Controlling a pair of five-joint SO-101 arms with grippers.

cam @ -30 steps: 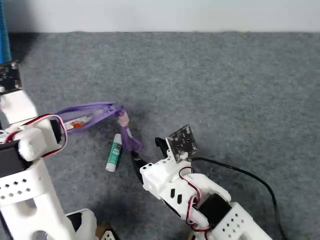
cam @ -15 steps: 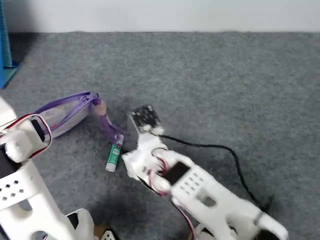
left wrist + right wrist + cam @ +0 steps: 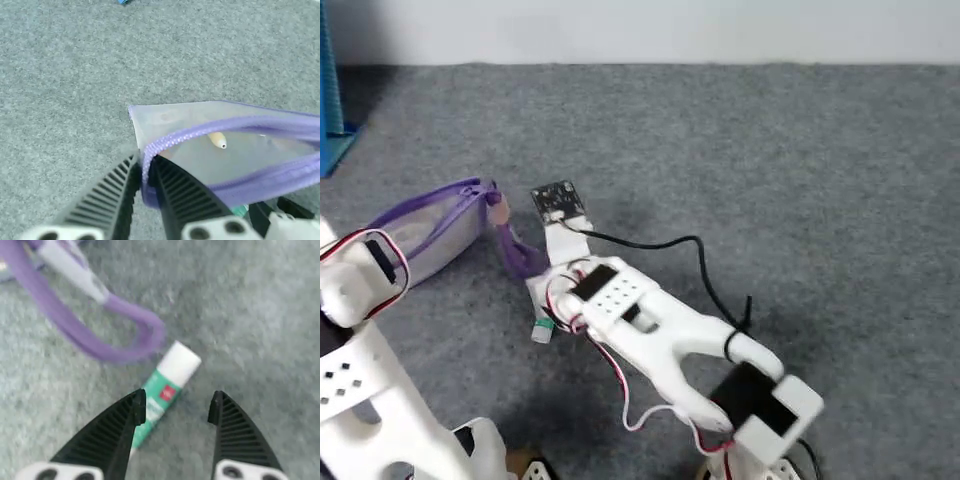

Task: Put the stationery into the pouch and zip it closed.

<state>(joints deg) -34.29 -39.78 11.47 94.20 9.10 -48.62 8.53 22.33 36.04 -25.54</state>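
Observation:
A translucent purple pouch (image 3: 430,225) lies at the left of the grey carpet, its zip open, with a purple wrist strap (image 3: 515,258) trailing from its end. My left gripper (image 3: 145,175) is shut on the pouch (image 3: 225,150) at the corner of its zip edge. A pen tip (image 3: 218,142) shows inside. A green and white glue stick (image 3: 172,374) lies on the carpet beside the strap loop (image 3: 95,337). My right gripper (image 3: 177,402) hangs open just above the stick, one finger to each side. In the high view the right arm (image 3: 610,300) covers most of the glue stick (image 3: 541,330).
Grey carpet (image 3: 800,180) stretches free to the right and back, up to a white wall. A blue object (image 3: 330,90) stands at the far left edge. The right arm's black cable (image 3: 705,280) loops over the carpet behind it.
My right arm has swung left and forward, ending over the glue stick. The left arm has dragged the pouch and strap to the left.

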